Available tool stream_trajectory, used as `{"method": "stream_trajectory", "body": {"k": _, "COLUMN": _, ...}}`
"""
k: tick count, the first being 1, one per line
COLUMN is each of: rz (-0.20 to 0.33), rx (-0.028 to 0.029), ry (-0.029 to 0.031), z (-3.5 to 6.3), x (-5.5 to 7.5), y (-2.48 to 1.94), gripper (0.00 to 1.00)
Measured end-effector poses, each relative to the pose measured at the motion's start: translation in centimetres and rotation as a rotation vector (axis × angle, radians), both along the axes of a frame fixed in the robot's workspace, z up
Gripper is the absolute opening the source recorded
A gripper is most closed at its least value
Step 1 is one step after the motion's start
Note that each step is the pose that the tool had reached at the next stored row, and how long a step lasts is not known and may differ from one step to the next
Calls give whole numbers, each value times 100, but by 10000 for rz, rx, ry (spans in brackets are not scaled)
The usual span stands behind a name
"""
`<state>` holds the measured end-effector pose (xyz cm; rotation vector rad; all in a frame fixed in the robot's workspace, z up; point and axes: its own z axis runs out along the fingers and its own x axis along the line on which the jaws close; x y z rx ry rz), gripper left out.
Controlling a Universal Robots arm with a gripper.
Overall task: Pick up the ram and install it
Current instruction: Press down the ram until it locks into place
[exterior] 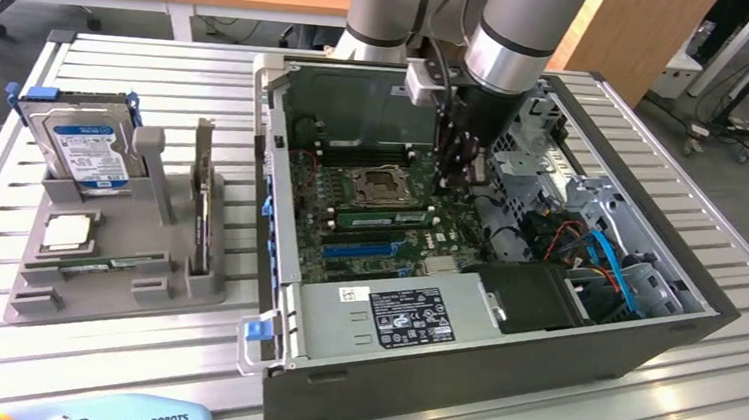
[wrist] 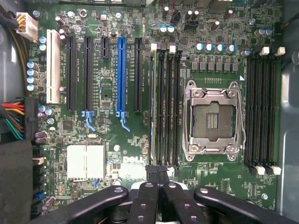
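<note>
the arm [exterior: 516,31] hangs straight down from above, and the hand [wrist: 158,173] points downward with its fingers [wrist: 152,174] pressed tight together.

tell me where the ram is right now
The ram stands in a slot beside the processor socket inside the case, toward the exterior view's left of the gripper.

The computer case [exterior: 469,378] sat on the counter [exterior: 681,395], with the parts holder [exterior: 115,285] at the exterior view's left. My gripper [wrist: 158,170] hung inside the case, over the motherboard [wrist: 219,179].
</note>
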<state>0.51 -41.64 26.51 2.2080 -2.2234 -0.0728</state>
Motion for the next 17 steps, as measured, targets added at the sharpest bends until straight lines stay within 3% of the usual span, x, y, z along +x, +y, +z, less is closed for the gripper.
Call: {"method": "stream_trajectory", "body": {"k": 17, "rz": 0, "rx": 0, "ry": 0, "z": -172, "x": 0, "y": 0, "gripper": 10}}
